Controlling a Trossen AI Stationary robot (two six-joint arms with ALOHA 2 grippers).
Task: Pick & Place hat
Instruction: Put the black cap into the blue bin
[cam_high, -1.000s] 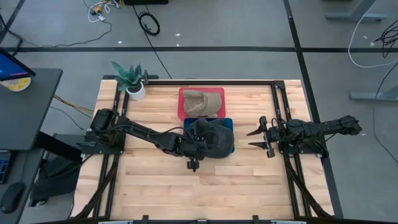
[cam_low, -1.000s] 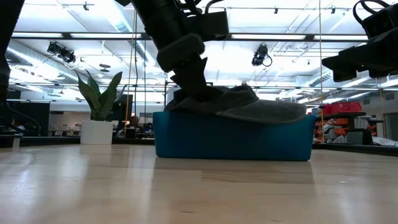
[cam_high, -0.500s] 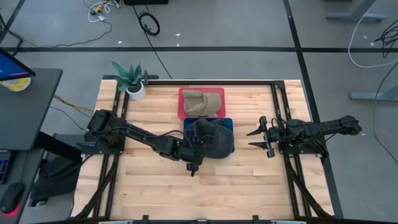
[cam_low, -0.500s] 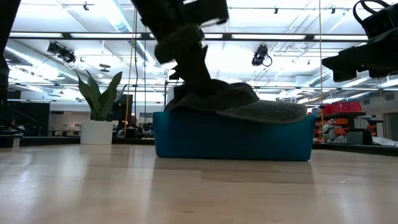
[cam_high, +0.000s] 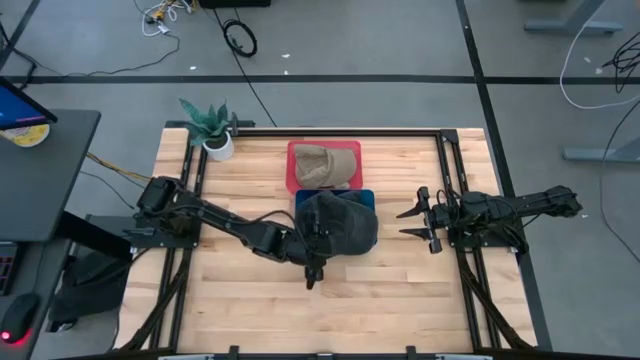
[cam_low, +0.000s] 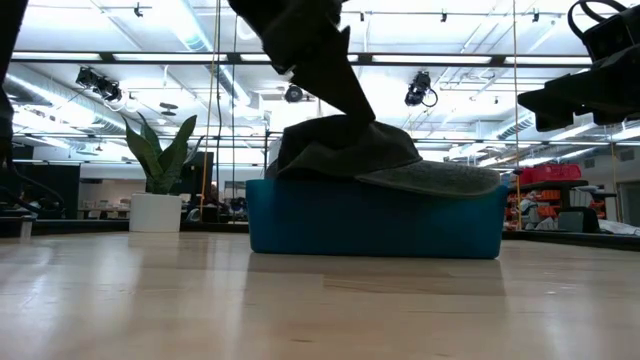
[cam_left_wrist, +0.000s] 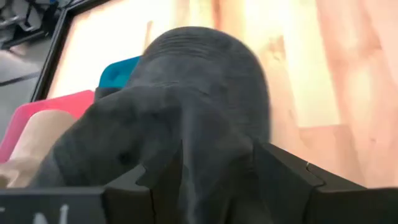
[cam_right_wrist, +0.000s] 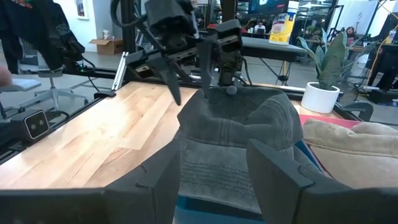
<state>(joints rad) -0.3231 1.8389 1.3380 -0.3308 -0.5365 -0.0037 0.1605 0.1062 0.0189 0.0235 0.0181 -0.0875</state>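
Observation:
A dark grey hat (cam_high: 345, 222) lies on top of a blue bin (cam_low: 370, 220) at mid-table. Its brim juts out over the bin's rim toward the right arm. My left gripper (cam_left_wrist: 211, 186) stands open at the hat's crown (cam_right_wrist: 236, 106), slanting down from the near left, with a raised ridge of cloth between its fingers. My right gripper (cam_high: 408, 222) waits open at the table's right side. It points at the hat and has nothing between its fingers. My left gripper has its open fingers (cam_left_wrist: 277, 177) on either side of a ridge of the hat's crown (cam_left_wrist: 199, 143), coming from above at a slant. I cannot tell whether the fingers touch the cloth. The hat rests on the blue bin.
A tan hat (cam_high: 325, 163) lies in a pink bin (cam_high: 293, 170) just behind the blue one. A potted plant (cam_high: 212, 130) stands at the far left corner. Black frame rails (cam_high: 445, 170) run along the table's sides. Bare wood lies toward the near edge.
My left gripper has opened and let go of the grey hat. It has risen a little and drawn back toward the near edge. The hat's crown, pressed low before, has sprung up; the hat stays on the blue bin.

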